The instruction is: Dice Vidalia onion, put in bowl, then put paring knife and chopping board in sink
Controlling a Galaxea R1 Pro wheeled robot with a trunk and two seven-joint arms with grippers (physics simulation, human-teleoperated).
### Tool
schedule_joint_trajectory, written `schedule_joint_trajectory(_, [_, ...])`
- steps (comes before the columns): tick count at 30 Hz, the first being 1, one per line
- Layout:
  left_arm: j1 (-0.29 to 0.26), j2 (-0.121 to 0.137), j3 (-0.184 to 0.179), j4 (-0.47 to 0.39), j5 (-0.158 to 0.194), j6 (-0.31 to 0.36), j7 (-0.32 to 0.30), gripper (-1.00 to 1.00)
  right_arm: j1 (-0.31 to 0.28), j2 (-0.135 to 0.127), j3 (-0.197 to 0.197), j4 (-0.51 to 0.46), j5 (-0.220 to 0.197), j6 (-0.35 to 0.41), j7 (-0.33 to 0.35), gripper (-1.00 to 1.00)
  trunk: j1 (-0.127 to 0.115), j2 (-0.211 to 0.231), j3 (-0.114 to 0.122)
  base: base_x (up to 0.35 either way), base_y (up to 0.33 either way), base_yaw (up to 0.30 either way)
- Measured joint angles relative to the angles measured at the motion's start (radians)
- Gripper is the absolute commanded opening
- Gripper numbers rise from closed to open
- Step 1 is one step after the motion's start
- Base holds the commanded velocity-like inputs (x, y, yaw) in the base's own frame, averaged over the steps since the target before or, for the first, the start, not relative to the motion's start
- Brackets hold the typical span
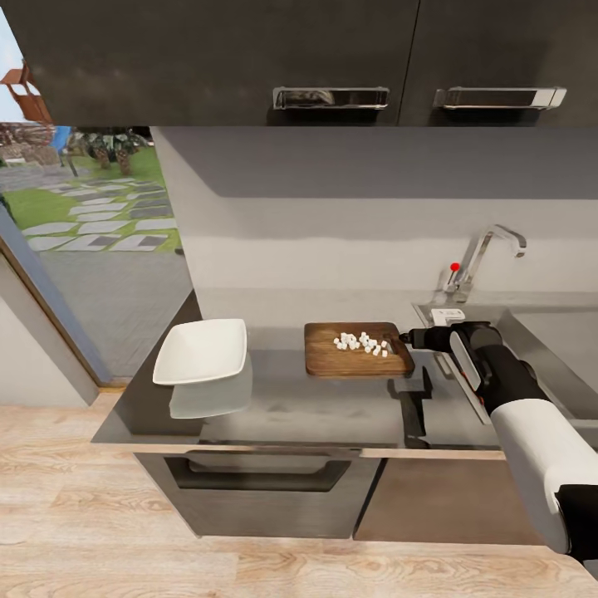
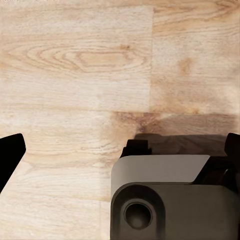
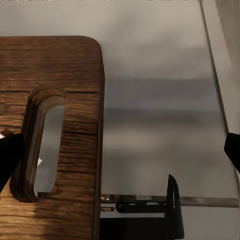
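The Vidalia onion lies diced as several small white cubes on the dark wooden chopping board, which rests on the grey countertop. The white square bowl sits empty to the board's left. My right gripper hovers open at the board's right short edge. In the right wrist view the gripper spans the board's handle slot, with one fingertip over the wood and the other over bare counter. My left gripper hangs open over the floor. The paring knife is out of view.
The sink with its chrome tap lies to the right of the board, behind my right arm. Dark wall cabinets hang overhead. A window opening is at left. My base stands on the wooden floor.
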Motion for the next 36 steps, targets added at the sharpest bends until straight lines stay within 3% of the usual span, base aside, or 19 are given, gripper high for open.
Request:
schedule_joint_trajectory(18, [0.000, 0.000, 0.000, 0.000, 0.000, 0.000, 0.001, 1.00, 0.000, 0.001, 0.000, 0.001, 0.000, 0.000, 0.000, 1.00, 0.000, 0.000, 0.000, 0.000, 0.000, 0.000])
schedule_joint_trajectory(26, [0.000, 0.000, 0.000, 0.000, 0.000, 0.000, 0.001, 1.00, 0.000, 0.021, 0.000, 0.003, 0.001, 0.000, -0.001, 1.00, 0.000, 0.000, 0.000, 0.000, 0.000, 0.000])
schedule_joint_trajectory(36, [0.000, 0.000, 0.000, 0.000, 0.000, 0.000, 0.001, 1.00, 0.000, 0.026, 0.001, 0.004, 0.001, -0.002, -0.001, 1.00, 0.000, 0.000, 0.000, 0.000, 0.000, 0.000])
